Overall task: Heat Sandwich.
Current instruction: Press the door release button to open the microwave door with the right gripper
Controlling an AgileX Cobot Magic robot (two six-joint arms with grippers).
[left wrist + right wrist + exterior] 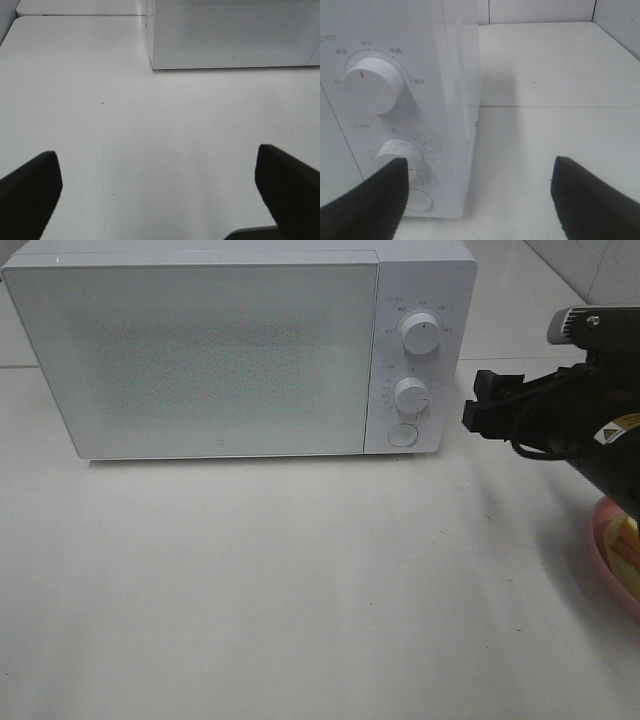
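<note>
Holds black right fingers [484, 418] apart beside the white boxy microwave's [220, 350] lower round dial [411, 395], black left fingers [30, 192] apart above the white desk [250, 590], yellow-filled sandwich [626, 538] on round pink plate [603, 536] at right.

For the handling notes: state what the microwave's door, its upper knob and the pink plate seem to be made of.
The white microwave's pale rectangular door: likely glass or glossy plastic, smooth, with a fine dotted pattern across it. The round white upper knob: probably matte moulded plastic, showing no glare. The round pink plate: smooth, even-coloured rim; plastic or glazed ceramic, cannot tell.
</note>
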